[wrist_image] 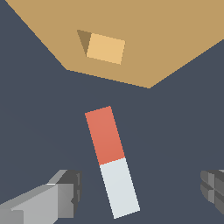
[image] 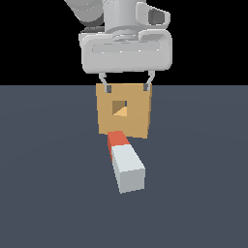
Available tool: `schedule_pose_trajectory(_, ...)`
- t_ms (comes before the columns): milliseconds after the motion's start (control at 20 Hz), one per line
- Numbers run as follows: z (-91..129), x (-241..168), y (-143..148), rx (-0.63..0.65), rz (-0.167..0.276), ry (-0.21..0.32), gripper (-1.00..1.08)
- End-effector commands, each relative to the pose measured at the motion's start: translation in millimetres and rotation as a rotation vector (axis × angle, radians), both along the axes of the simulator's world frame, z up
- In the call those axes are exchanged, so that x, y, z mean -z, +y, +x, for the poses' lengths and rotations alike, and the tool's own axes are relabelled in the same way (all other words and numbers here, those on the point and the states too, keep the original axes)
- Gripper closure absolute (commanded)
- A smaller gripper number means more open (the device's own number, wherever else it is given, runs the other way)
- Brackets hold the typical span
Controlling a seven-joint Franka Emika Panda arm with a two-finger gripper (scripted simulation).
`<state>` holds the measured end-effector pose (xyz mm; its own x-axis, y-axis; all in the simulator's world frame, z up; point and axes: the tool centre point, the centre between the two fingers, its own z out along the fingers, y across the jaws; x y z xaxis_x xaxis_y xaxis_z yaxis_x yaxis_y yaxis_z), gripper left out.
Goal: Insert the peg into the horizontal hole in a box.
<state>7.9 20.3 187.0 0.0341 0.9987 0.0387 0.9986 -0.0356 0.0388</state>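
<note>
The pale grey two-fingered tool [image: 126,88] is hanging high above the dark slate-blue desk [image: 48,193] with its jaws spread wide and nothing between them; in the wrist view its two fingers [wrist_image: 57,197] are standing well apart on either side of the peg without touching it.

The peg [image: 125,162], a long square-sectioned bar with one half pale grey-white and the other red-orange, is lying flat on the desk. Its red end is pointing toward the box and its white end is lying nearer the exterior camera. It is sitting at a slight angle rather than square to the box.

The box [image: 123,110], a tan, orange-brown flat square block, is standing upright just beyond the peg's red end. The hole [image: 119,107], a small square opening through the middle of its face, is sitting above the level where the peg is lying.

The grasp is not yet made. Judging from here, the risks are these: closing on the skewed peg could twist it or push it along the desk; gripping too near the red half would leave little length free to enter; and since the hole looks only slightly wider than the peg, any tilt or sideways offset at insertion could jam the tip on the face and shove the box.
</note>
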Motion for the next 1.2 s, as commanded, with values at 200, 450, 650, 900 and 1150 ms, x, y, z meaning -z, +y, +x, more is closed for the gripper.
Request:
schedule_pose_trajectory(200, -0.5, 3.2, -2.3, -0.008, -0.001, 0.001, -0.92)
schedule_pose_trajectory(450, -2.5, 16.2, -11.6, -0.04, -0.006, 0.005, -0.92)
schedule_pose_trajectory(650, -4.6, 34.0, -24.6, -0.083, -0.012, 0.011, -0.92)
schedule_pose_trajectory(900, -6.8, 65.0, -47.9, -0.16, -0.023, 0.02, -0.92)
schedule_pose_trajectory(1150, -6.6, 91.3, -68.4, -0.224, -0.033, 0.029, -0.92)
